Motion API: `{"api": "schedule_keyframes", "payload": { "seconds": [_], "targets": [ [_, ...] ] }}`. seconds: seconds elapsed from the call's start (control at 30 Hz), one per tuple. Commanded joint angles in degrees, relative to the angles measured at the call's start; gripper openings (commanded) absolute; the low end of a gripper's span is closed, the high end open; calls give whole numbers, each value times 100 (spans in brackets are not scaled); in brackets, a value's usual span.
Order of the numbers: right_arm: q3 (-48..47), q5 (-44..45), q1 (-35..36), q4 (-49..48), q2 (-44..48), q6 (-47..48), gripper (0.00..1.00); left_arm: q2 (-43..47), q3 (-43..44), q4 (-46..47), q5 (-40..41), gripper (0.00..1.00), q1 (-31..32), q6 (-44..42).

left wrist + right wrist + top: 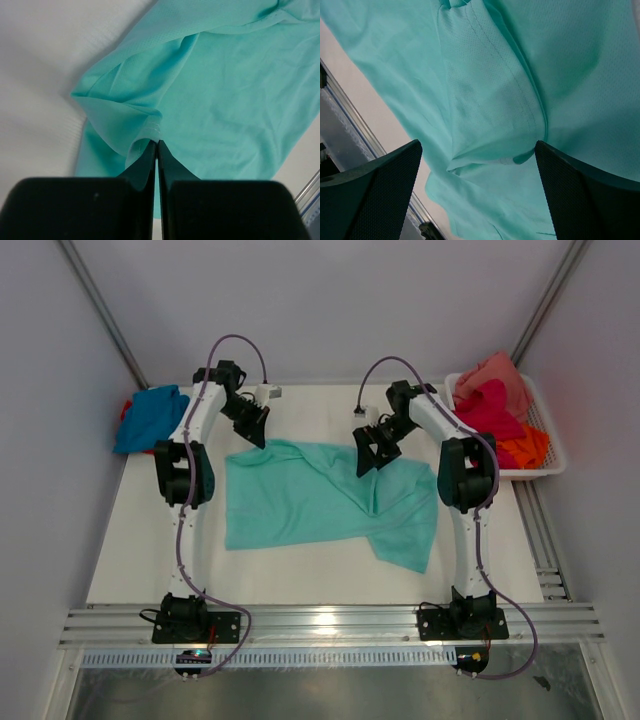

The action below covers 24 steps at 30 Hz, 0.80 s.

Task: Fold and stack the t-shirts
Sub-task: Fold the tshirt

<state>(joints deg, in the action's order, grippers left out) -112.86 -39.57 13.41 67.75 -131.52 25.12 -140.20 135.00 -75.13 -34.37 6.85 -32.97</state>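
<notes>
Mint-teal t-shirt lies mid-table, spread but rumpled. Its long axis runs 9 to 3 o'clock in the top view, and the right end sags toward 5 o'clock, where a flap hangs lower than the rest. The far-left corner peaks toward 11 o'clock. Can't tell which end is the collar. A stitched hem shows in both wrist views.

My left pincer sits at that 11 o'clock corner. In the left wrist view its fingers are pressed together with a fold of the teal hem nipped between the tips, so it is gripping cloth.

My right pincer is over the shirt's far edge at about 1 o'clock from the shirt's middle. Its jaws are wide apart, and in the right wrist view a folded teal panel lies between the two pads. Can't tell if the tips touch the cloth.

Further out, a blue t-shirt is bunched at the table's 10 o'clock corner. A white mesh basket at 2 o'clock holds a salmon pink t-shirt on top, then a magenta t-shirt, with an orange t-shirt toward the near side.
</notes>
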Motion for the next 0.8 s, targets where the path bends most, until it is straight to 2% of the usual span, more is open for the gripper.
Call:
{"api": "schedule_keyframes", "payload": {
  "seconds": [0.0,0.1,0.13,0.2,0.23,0.53,0.6,0.67,0.7,0.77],
  "targets": [
    [9,20,57,-51,13,1,97,37,149,60,-202,0,-8,63],
    [18,81,57,-68,22,-34,66,37,141,43,-210,0,-8,72],
    [27,133,57,-86,22,-43,40,37,132,51,-210,0,-8,72],
    [18,151,57,-95,22,-52,12,37,97,60,-219,0,-8,80],
    [18,160,57,-86,22,-69,3,45,79,69,-228,0,-8,89],
    [325,301,57,-130,250,-25,4,98,-62,131,-202,0,-8,71],
    [405,362,57,-148,329,1,35,90,-70,113,-211,0,-8,54],
    [493,424,57,-156,390,1,53,81,-70,113,-237,0,-8,45],
    [519,511,57,-182,417,1,73,81,-70,96,-246,0,-8,45],
    [642,599,48,-235,539,-8,75,89,-70,104,-246,0,-8,36]
  ]
}}
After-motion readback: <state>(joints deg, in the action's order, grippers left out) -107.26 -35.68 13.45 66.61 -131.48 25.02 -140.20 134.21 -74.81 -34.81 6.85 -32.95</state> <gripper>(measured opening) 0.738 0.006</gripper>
